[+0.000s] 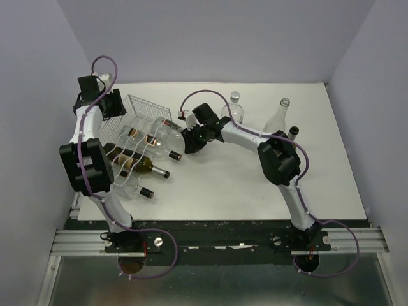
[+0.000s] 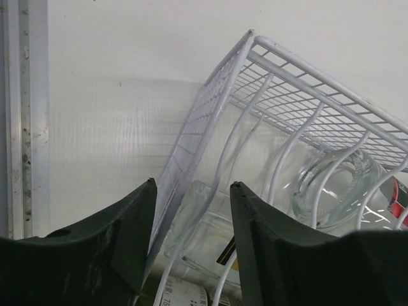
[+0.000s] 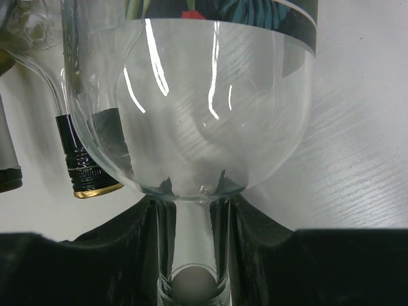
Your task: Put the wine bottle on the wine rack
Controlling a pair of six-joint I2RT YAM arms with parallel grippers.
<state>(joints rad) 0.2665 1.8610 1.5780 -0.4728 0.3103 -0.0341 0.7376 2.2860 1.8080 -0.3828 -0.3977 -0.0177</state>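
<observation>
Midway, right gripper [image 3: 191, 213] pinches the clear wine bottle [image 3: 210, 115] by its neck at the wine rack [image 2: 255, 54], left gripper [image 2: 192, 185] astride the rim, grip unclear; seating it in a cradle likely follows.

Clear labelled bottle [image 3: 217, 115] on its side, body seemingly resting in rack [image 1: 141, 105]. White wire rack, wavy cradles, left side.

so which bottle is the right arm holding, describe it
Start at the white wire wine rack on the left side of the table. At its right end lies a clear bottle with a dark label. Unlike its neighbours, its neck is pinched in the right gripper.
</observation>
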